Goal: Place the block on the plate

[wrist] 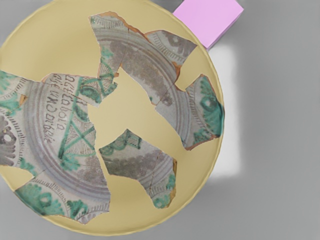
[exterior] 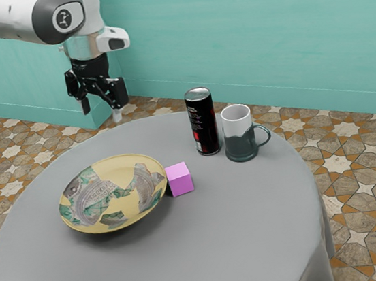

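Note:
My gripper point(exterior: 102, 111) hangs in the air past the table's far left edge in the exterior view, its two fingers apart with nothing between them. A yellow plate point(exterior: 119, 169) with grey and green shard patterns lies on the table. Right against or just beside its rim, toward the exterior view's right, the pink block point(exterior: 180, 180) rests on the tabletop. From the wrist camera the plate point(wrist: 125, 105) is seen from above, with the block point(wrist: 207, 20) just outside its rim.
A black can point(exterior: 202, 121) and a white and dark green mug point(exterior: 239, 134) stand side by side behind the block on the round grey table point(exterior: 208, 248). A teal wall rises behind.

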